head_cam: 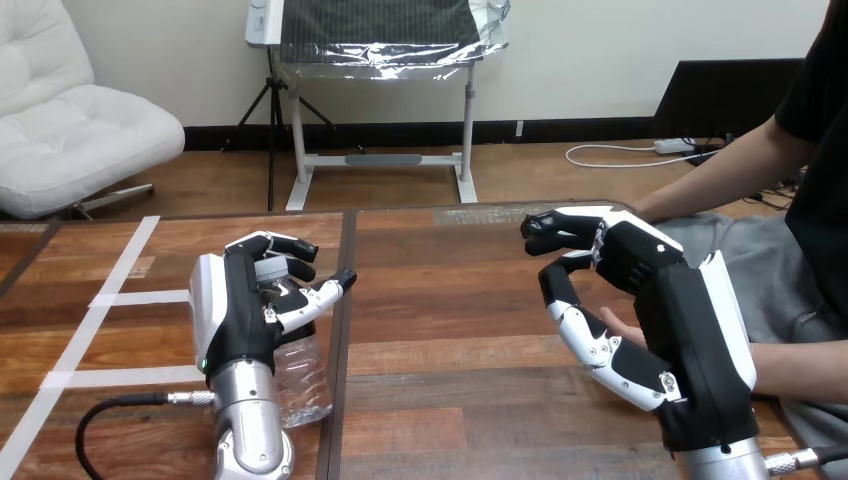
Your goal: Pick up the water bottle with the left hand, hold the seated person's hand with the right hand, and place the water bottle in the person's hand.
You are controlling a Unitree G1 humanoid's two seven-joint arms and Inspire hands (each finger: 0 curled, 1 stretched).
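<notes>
A clear water bottle (pixel 303 372) with a grey cap stands on the wooden table (pixel 450 300) at the left. My left hand (pixel 240 315) is wrapped round its upper half, fingers over the neck and thumb across the front. My right hand (pixel 690 330) is raised at the table's right side. The tips of the person's hand (pixel 617 322) show just past its palm, with the rest hidden behind it. The person's forearm (pixel 805 365) reaches in from the right edge. I cannot tell whether the two hands touch.
White tape strips (pixel 120 300) cross the table's left part. A dark seam (pixel 340 330) runs front to back beside the bottle. The person's other arm (pixel 720 180) hangs at the upper right, off the table.
</notes>
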